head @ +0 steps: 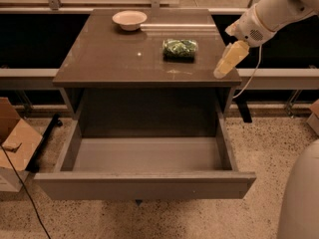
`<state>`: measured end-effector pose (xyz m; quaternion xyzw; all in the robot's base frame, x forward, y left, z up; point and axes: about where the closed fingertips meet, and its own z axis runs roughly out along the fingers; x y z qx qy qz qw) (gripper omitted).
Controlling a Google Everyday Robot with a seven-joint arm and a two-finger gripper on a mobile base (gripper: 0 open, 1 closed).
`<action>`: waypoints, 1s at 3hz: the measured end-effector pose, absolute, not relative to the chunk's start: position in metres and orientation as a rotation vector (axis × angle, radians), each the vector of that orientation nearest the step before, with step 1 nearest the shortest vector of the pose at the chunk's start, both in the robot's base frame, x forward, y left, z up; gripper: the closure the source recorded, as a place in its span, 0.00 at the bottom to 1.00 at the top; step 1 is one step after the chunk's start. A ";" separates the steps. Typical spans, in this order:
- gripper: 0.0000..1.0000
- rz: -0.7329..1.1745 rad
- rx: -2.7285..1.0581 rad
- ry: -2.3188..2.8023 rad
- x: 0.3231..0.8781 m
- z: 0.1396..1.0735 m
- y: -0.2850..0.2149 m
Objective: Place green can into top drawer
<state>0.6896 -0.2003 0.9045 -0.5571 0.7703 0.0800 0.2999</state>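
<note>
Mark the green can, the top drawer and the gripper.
green can [180,49]: camera view, middle of its mottled side, lying on the cabinet top [109,59].
top drawer [144,185]: camera view, its flat front panel, pulled out.
gripper [223,69]: camera view, its tip, over the cabinet top's front corner nearest the can.

- We see the green can lying on the cabinet top.
- Our gripper hangs right of it, apart.
- The top drawer stands open.

arm: white, rounded | end effector: pale yellow, over cabinet top right edge | cable: white
</note>
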 end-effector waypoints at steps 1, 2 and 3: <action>0.00 0.212 -1.479 2.045 0.690 0.904 -0.200; 0.00 0.210 -1.485 2.017 0.703 0.898 -0.185; 0.00 0.205 -1.525 1.988 0.719 0.888 -0.169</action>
